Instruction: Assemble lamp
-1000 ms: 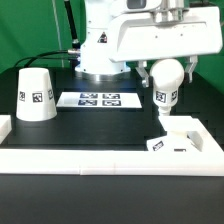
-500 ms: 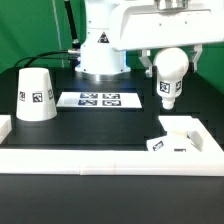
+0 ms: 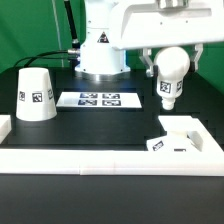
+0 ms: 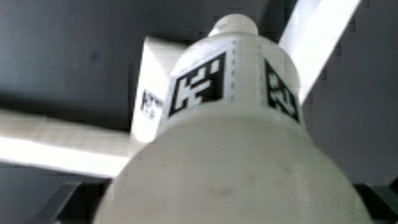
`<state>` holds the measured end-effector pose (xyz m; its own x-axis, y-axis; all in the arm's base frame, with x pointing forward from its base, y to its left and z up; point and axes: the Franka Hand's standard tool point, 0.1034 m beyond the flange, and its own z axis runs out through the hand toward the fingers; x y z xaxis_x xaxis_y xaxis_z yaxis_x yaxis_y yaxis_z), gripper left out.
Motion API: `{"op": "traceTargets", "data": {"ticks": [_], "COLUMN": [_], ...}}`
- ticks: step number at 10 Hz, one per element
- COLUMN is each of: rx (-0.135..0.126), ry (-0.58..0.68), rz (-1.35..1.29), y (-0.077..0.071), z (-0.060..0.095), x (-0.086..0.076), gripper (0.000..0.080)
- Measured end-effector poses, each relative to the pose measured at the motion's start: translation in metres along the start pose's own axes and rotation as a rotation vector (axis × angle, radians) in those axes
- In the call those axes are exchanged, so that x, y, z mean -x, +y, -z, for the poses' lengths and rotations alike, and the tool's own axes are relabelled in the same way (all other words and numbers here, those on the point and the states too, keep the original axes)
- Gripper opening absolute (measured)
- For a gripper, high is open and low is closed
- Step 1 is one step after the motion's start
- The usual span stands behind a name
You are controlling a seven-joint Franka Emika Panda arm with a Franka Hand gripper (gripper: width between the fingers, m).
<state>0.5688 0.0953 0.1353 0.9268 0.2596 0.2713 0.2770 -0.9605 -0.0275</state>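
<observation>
Hanging in the air over the black table (image 3: 70,135), the bulb (image 3: 168,84) is gripped by the gripper (image 3: 172,64), whose two fingers (image 3: 150,68) are closed against the sides of the ball. The bulb is carried ball uppermost, with its neck pointed down and a square tag shown on the neck. It is held above the base (image 3: 182,128) and apart from it: in the exterior view a strip of dark table is seen between the end of the neck and the top of the base.

The base is set at the exterior view's right, close against the white border rail (image 3: 90,160), which is laid across the table. A tag is shown low on the base's front. The shade (image 3: 37,95) is stood upright, wide end down, at the exterior view's left, well apart from bulb and base, with a tag turned toward the camera. The marker board (image 3: 100,99) is laid flat between the shade and the bulb, just in front of the robot arm (image 3: 100,45).

In the wrist view most of the picture is filled by the bulb (image 4: 222,150), and two tags are seen on its neck. A pale block behind the neck is probably the base (image 4: 164,58), though it is too blurred for certainty.
</observation>
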Motion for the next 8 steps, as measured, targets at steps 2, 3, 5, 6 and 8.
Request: {"op": "traceTargets", "data": {"ticks": [2,3,5,6,8], "rx": [0.003,0.003,0.011,0.017,0.031], "ry": [0.016,0.016,0.041,0.058,0.096], "rz": [0.018,0.018,0.017,0.016,0.073], "y": [0.003,0.003,0.004,0.006,0.008], "z": [0.001,0.0,0.0,-0.001,0.002], "x": [-0.009,-0.008,-0.009,-0.009,-0.017], "gripper": [0.0577,0.0577,0.0577,0.0577,0.0577]}}
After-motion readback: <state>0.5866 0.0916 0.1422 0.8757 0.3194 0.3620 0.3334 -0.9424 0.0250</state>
